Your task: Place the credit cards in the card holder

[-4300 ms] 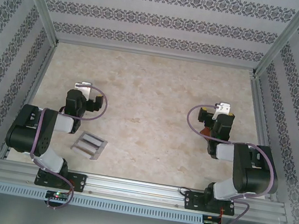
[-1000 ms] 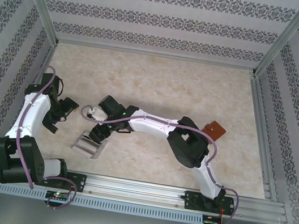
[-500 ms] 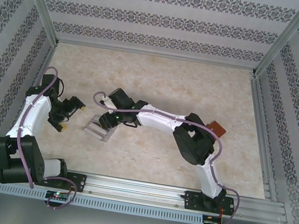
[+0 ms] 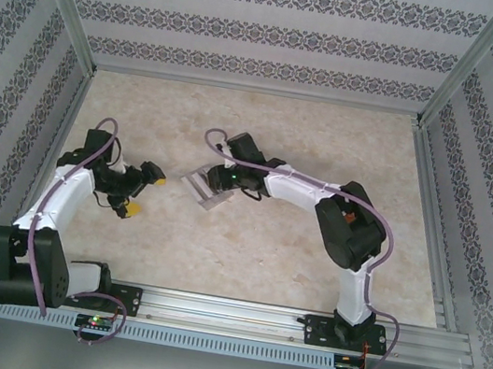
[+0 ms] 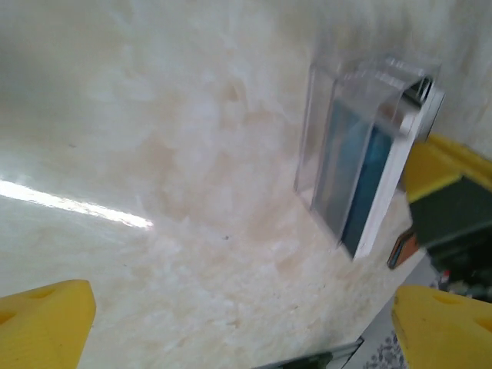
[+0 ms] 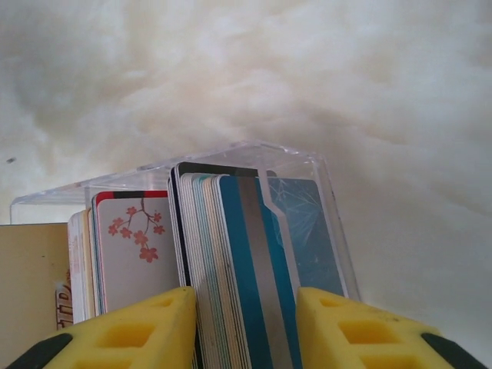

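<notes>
Gloss and clear plastic on a polished, stone-look tabletop

Around the clear case [image 6: 231,154] the tabletop [image 4: 283,134] looks like pale cream marble, smooth and glossy, and the left wrist view catches a bright streak of reflected light on it. The case itself is hard, transparent, shiny plastic. The credit cards [image 6: 238,254] inside it are thin glossy plastic, one with a silvery stripe and another printed with red blossom. Pressed to either side of that stack, the fingers [image 6: 146,327] of the right gripper [image 6: 244,307] are matt yellow plastic, and the left gripper [image 5: 238,323] has the same yellow finish. Beyond the case, the frame rails [image 4: 225,312] are bare brushed metal, and the walls [image 4: 272,33] look like matt printed paper.
</notes>
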`<act>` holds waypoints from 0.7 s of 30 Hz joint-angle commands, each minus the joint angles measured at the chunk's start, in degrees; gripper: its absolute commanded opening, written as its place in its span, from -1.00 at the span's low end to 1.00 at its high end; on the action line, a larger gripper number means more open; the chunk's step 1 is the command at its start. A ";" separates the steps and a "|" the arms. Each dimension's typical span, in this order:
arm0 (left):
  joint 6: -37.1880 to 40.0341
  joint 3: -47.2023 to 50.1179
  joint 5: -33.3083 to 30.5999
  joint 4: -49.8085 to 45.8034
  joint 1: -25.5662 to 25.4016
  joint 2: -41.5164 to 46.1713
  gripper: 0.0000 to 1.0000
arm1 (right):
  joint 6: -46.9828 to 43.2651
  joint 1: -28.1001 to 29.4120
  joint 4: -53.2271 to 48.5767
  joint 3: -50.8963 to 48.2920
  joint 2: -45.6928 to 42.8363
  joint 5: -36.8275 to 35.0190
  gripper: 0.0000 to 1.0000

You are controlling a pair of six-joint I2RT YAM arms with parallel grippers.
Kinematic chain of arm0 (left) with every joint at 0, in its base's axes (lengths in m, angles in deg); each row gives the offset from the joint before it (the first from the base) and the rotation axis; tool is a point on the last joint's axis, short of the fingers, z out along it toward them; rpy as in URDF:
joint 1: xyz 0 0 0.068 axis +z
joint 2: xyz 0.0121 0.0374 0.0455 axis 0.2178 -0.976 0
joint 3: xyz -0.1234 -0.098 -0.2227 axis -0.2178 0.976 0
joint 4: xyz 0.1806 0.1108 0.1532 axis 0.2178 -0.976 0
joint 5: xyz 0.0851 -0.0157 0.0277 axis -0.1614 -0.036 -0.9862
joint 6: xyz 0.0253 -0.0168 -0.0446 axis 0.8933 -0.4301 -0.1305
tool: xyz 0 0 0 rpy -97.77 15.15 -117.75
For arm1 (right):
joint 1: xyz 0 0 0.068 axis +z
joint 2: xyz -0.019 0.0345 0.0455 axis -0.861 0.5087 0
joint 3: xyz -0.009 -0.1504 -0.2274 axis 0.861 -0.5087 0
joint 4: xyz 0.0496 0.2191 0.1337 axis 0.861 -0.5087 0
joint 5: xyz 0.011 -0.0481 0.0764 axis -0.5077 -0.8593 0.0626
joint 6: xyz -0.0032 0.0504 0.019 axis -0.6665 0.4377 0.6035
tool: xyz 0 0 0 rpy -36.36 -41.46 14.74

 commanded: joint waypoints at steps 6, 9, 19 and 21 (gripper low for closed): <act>-1.86 -1.48 -6.18 5.34 -10.15 -1.43 0.99 | 21.55 -9.60 7.72 -14.23 -6.65 -6.49 -0.13; -1.92 -2.22 -7.67 6.96 -14.87 -3.59 0.99 | 25.08 -9.82 12.09 -19.74 -11.74 -9.22 -0.04; 6.00 -6.03 -22.43 10.19 -26.09 -10.31 0.99 | 18.95 -12.80 5.00 -28.94 -31.86 -14.16 0.23; 7.86 -5.09 -24.82 14.19 -27.41 -9.26 0.99 | 15.21 -13.66 -0.59 -30.85 -38.25 -17.72 0.29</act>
